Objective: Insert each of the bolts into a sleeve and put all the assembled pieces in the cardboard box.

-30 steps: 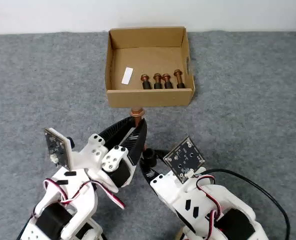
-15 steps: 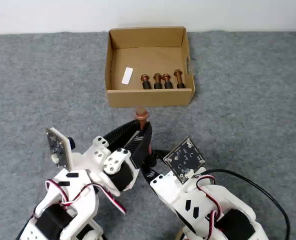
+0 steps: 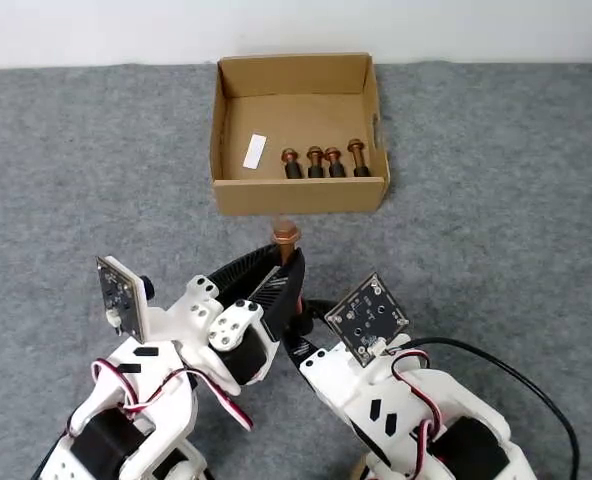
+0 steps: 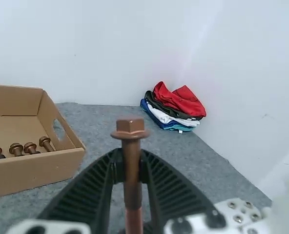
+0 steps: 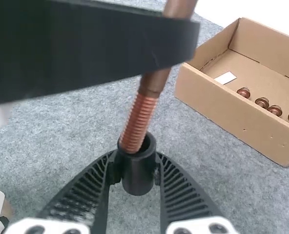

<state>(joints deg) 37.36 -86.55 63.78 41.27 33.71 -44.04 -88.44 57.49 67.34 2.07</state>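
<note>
The left claw (image 4: 131, 158) is pinching the copper bolt (image 4: 131, 175) by the smooth upper shank. That leaves the hexagonal head free above the fingers and the threaded end bare below, so the thread can go into the hole without the fingers fouling it. The right claw (image 5: 136, 162) is clamped around the black sleeve (image 5: 134, 176) and holds it upright with its open mouth facing up, a steady socket for the other arm to aim at. In the right wrist view the thread's tip sits at the sleeve's mouth, apparently just inside, with the bolt leaning a little off the sleeve's axis, so the insertion looks barely begun. From above, this meeting point is in the air above the grey desk (image 3: 496, 200) just at 6 o'clock of the cardboard box (image 3: 301, 195), probably so the drop-off afterwards is short. Four assembled pieces (image 3: 326, 162) already lie in a row along the box's 6 o'clock wall, with a white label (image 3: 255, 151) at their 9 o'clock. A pile of folded clothes (image 4: 174, 107) sits by the far wall. Compared with a second ago, the bolt head has drifted away from the box wall toward 5 o'clock, and the left arm has shifted with it, closer to the right arm; the box and its contents have not moved.
</note>
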